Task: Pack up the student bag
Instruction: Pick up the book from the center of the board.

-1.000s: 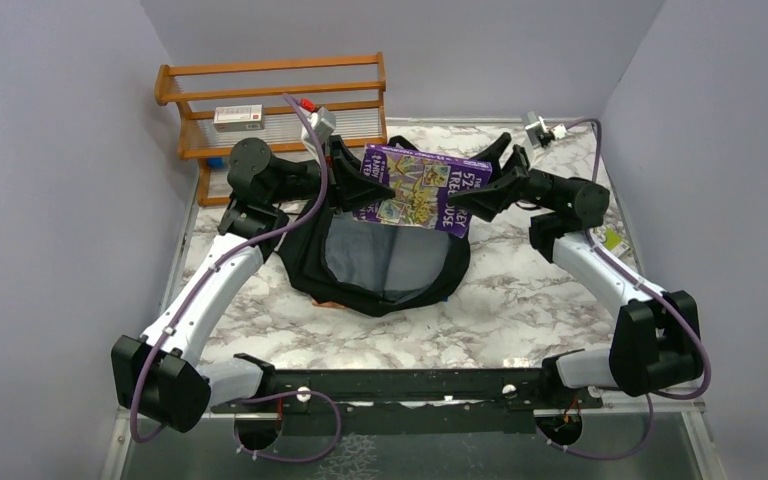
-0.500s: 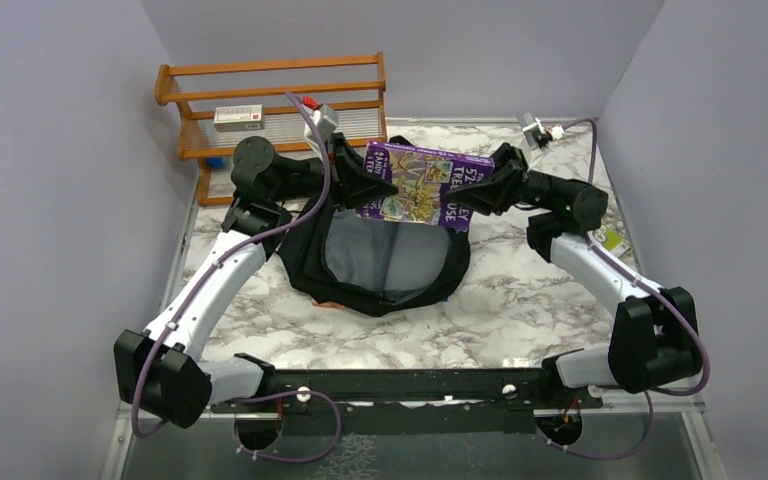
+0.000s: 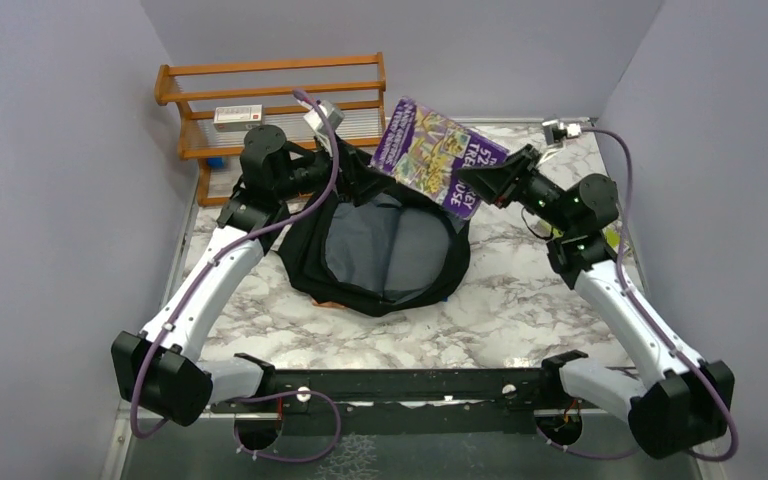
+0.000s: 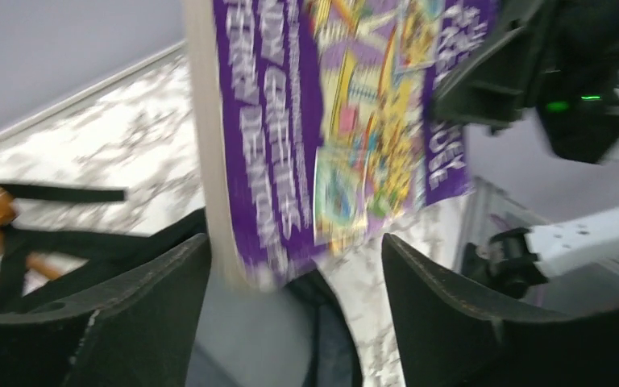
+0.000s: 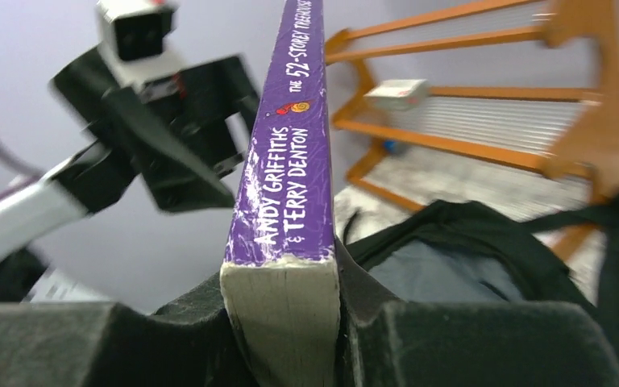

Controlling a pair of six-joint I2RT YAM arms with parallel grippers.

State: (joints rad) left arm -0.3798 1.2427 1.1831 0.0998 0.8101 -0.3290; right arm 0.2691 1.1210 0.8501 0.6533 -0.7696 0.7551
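Bag (image 3: 302, 252), where? How does it handle?
— Mid-table, mouth open; soft, floppy, likely light: take its rim. Book (image 3: 425, 150) clamped in right gripper (image 3: 478, 183) above it; left gripper (image 3: 348, 168) jaws apart.

**What the marble table carries**

We see a white table (image 3: 520, 300) with grey veining across the middle of the top view. A black backpack (image 3: 390, 250) lies on it at centre frame, its mouth open and its grey lining facing up. A scrap of something orange (image 3: 332, 303) shows at the bag's lower left edge; we cannot tell what it is. At upper left a wooden rack (image 3: 270, 100) stands at the table's far corner, with a small box (image 3: 238, 117) on one shelf. A small greenish thing (image 3: 615, 238) lies at the right edge. A black rail (image 3: 410, 382) runs along the bottom edge.
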